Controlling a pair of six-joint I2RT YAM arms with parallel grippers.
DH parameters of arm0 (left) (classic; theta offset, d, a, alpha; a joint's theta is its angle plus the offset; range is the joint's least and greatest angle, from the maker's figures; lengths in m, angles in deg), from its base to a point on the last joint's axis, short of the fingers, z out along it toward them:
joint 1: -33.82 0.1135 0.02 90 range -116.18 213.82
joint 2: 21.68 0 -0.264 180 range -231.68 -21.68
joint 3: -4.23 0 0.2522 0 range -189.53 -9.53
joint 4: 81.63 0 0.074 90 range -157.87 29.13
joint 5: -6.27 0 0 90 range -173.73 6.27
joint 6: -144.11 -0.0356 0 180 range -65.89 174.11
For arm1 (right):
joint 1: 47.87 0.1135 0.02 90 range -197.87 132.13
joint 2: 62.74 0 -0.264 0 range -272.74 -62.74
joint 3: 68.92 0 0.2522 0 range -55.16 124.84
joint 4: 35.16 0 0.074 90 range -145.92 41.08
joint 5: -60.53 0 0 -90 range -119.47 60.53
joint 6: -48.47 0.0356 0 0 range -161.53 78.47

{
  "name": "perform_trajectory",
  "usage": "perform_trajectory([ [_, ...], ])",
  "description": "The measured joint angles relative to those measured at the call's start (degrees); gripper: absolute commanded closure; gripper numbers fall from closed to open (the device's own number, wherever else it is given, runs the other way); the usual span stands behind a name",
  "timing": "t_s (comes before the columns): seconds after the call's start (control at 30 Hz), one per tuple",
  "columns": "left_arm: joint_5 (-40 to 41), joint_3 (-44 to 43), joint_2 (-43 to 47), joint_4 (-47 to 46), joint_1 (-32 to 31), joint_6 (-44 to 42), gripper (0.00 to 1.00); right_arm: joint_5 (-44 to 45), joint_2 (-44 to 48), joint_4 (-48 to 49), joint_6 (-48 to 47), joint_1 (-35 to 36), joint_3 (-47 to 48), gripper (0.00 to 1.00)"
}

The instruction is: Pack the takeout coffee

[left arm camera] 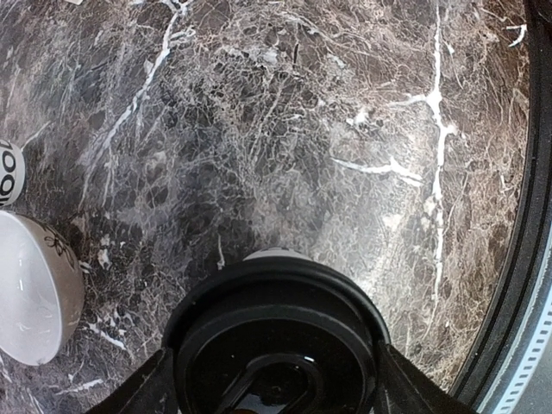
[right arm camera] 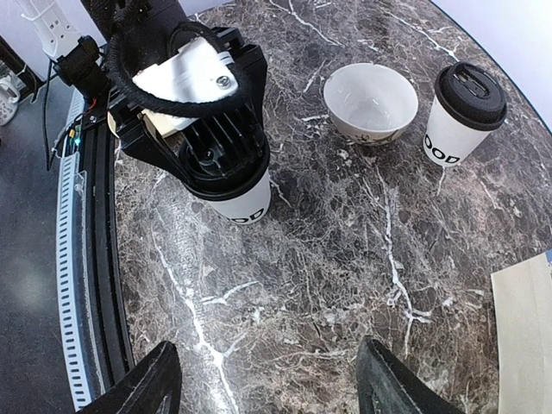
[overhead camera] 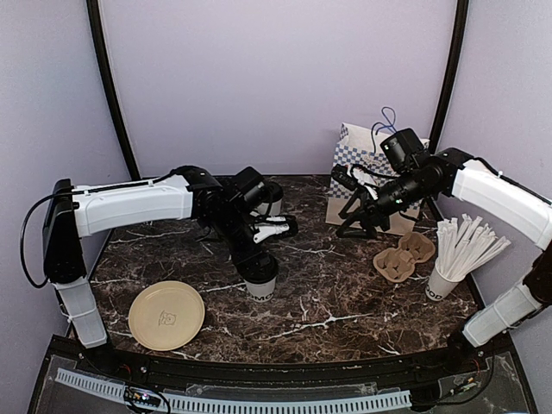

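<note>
A white takeout coffee cup (overhead camera: 261,290) with a black lid (left arm camera: 276,336) stands on the marble table, a little left of centre. My left gripper (overhead camera: 257,259) is down over its top. Its two fingers are closing around opposite sides of the lid rim, but it is not yet shut on this cup (right arm camera: 244,205). A second lidded cup (right arm camera: 464,116) stands farther back, beside a low white bowl (right arm camera: 371,102). My right gripper (right arm camera: 272,379) hovers open above bare marble in front of the paper bag (overhead camera: 362,159), with nothing between its fingers.
A brown pulp cup carrier (overhead camera: 404,256) lies right of centre. A cup full of long white sticks (overhead camera: 448,274) stands at the right edge. A tan round plate (overhead camera: 166,316) lies front left. The bowl (left arm camera: 34,293) sits behind the cup at my left gripper.
</note>
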Motion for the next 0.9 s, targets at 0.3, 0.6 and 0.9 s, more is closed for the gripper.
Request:
perform_trajectory([
  [0.3,1.73,-0.26,0.50,0.79,0.94,1.66,0.28,0.04,-0.02,0.00,0.00,-0.24,0.00,0.31],
  [0.6,3.54,-2.05,7.10,2.54,10.51,2.89,0.28,0.24,-0.02,0.00,0.00,-0.24,0.00,0.31],
  [0.9,7.69,-4.48,13.20,2.27,22.29,4.46,0.28,0.46,-0.24,-0.02,0.00,-0.24,0.00,0.31],
])
